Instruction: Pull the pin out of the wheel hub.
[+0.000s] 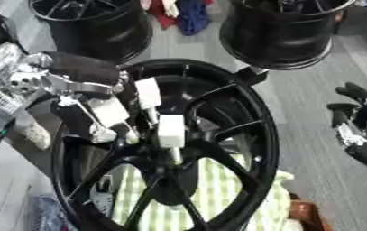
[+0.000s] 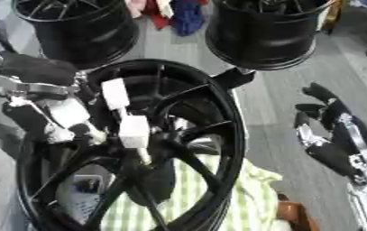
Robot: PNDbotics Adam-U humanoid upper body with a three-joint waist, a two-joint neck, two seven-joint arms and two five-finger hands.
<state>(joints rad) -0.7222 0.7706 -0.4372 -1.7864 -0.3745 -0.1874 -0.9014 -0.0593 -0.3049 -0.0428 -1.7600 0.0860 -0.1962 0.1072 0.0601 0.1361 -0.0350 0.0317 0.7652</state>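
A: Our left hand (image 1: pixel 99 108) reaches into the wheel hub (image 1: pixel 170 149); black fingers (image 1: pixel 170 131) pinch the white block on top of the pin (image 1: pixel 173 155).

B: Right hand (image 2: pixel 328 135) idle, fingers relaxed. We risk slipping off if we pull askew against the spokes.

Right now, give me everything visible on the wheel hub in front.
The wheel hub is a glossy black rim, apparently metal, with thin spokes meeting at a centre boss. It stands tilted toward the camera over a green-and-white checked cloth, which shows through the spokes. The left hand reaches in from the left, its black fingers gripping a white block beside the centre, where a slim pin shows just below. The right hand hangs apart at the right.
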